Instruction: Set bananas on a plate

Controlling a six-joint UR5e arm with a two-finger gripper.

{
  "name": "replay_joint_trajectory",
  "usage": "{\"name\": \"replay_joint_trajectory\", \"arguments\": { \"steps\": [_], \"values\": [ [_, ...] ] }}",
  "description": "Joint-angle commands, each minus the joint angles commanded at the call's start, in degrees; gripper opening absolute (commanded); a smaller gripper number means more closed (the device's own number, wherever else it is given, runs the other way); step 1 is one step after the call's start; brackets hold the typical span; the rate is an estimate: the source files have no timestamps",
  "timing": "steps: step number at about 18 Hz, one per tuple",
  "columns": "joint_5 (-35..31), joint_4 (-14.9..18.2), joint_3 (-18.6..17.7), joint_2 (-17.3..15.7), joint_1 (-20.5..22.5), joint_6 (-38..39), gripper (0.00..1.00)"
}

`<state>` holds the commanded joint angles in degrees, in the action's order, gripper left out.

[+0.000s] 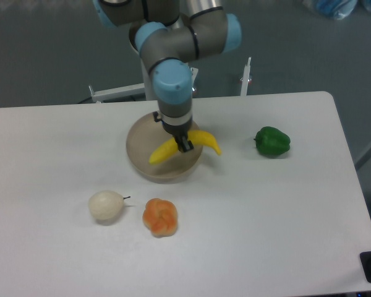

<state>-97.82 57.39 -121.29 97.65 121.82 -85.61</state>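
A bright yellow curved banana [204, 140] is held over the right part of the round beige-tan plate [140, 147], its right end reaching past the plate's rim. My gripper [183, 143] points straight down and is shut on the banana's middle. The gripper's body hides the middle of the banana and part of the plate. I cannot tell whether the banana touches the plate.
A green bell pepper [272, 141] lies to the right of the plate. A lumpy orange fruit [160, 217] and a pale cream round fruit [106, 206] lie in front of the plate. The arm's white base frame [117, 93] stands behind the table's far edge.
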Motion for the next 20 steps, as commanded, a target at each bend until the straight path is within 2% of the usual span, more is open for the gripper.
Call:
{"name": "replay_joint_trajectory", "arguments": {
  "steps": [2,5,7,8,11,15,20],
  "values": [
    [-1.4,0.0,-0.5,0.1,-1.1,0.1,0.17],
    [-1.7,0.0,-0.8,0.4,-1.8,0.4,0.32],
    [-1.5,-0.2,-0.4,0.5,-2.9,0.5,0.96],
    [-1.5,-0.2,-0.3,0.4,-3.1,0.6,1.0],
    [-1.5,-0.2,0.3,-0.3,-3.0,2.5,1.0],
    [-1.6,0.1,4.3,0.1,-2.1,2.1,1.0],
    [-0.6,-0.1,10.9,2.3,5.3,1.1,1.0]
  ]
}}
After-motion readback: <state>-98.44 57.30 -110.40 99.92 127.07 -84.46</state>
